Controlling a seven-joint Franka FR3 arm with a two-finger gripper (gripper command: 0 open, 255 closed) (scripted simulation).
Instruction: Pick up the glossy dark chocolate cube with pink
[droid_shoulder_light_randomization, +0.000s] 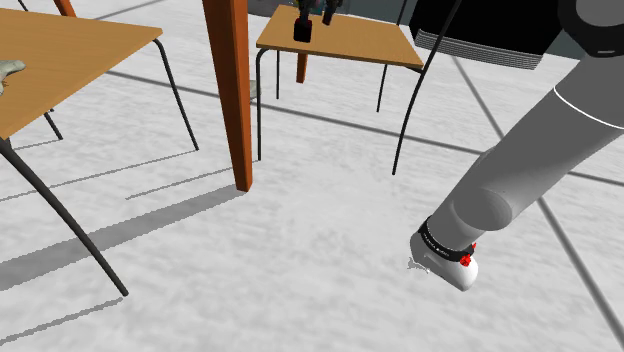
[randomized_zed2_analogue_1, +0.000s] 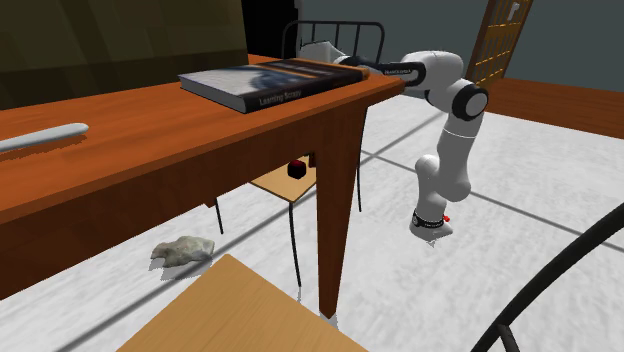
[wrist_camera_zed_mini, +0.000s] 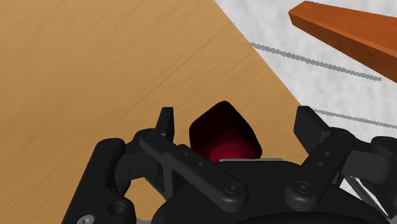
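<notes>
Wrist view puts you above the wooden chair seat, close to its edge. Your gripper (wrist_camera_zed_mini: 236, 119) stands apart, one finger on either side of the dark cube (wrist_camera_zed_mini: 222, 137) with its pink glow, touching neither face. Centre on it, sink lower, then close evenly; those glossy faces may slip.

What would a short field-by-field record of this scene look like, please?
target: glossy dark cube with a pink-red glow, resting on the light wooden chair seat
tool: black two-finger tool, fingers apart with the cube between them, not clasped
held: nothing
nearby: reddish-brown wooden table bearing a hardcover book; crumpled grey cloth on the pale floor
</notes>
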